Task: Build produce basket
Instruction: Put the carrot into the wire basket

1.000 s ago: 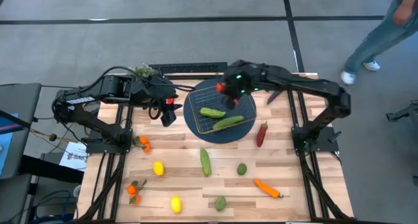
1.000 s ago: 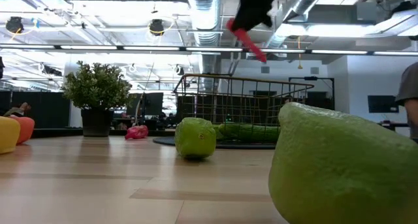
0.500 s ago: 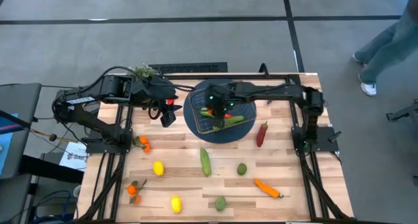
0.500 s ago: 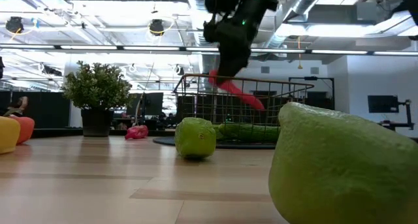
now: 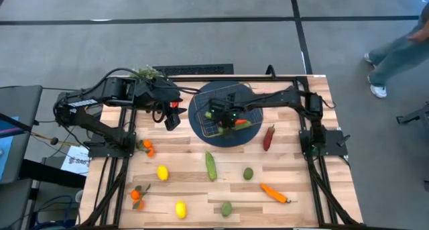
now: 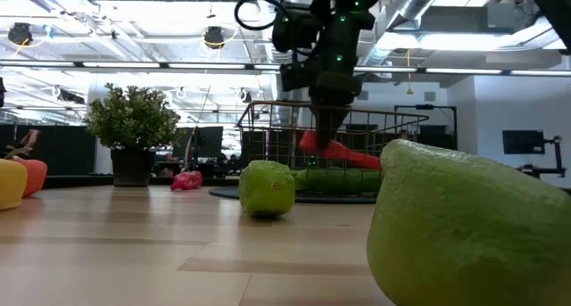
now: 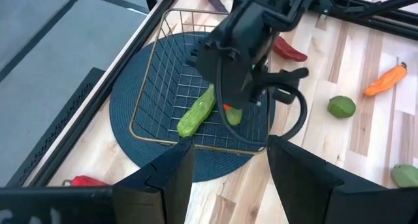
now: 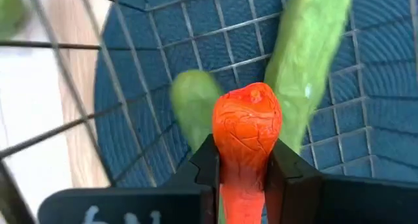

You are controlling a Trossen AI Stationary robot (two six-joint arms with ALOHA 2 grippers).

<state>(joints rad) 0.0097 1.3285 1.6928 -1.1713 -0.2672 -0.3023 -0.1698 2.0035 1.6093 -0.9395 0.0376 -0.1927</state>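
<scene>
Fingers of your right gripper (image 8: 243, 168) are clamped on a glossy red toy pepper (image 8: 247, 129), holding it low inside the shallow dark wire basket (image 5: 216, 96), just above the two green toy cucumbers (image 7: 196, 113) already lying on its grid bottom. The basket sits on the round dark blue woven mat (image 5: 201, 126). Your left gripper (image 7: 225, 178) waits beside the mat with its fingers partly spread and nothing between them.

So you have two pieces in and a third about to be let go (not yet released). Left on the wooden table (image 5: 188, 183): another red pepper (image 5: 269, 137), a cucumber (image 5: 211, 166), two limes (image 5: 248, 173), an orange carrot (image 5: 273, 192), two yellow lemons (image 5: 162, 172) and some small oranges (image 5: 138, 195). Most of the job is still ahead.
</scene>
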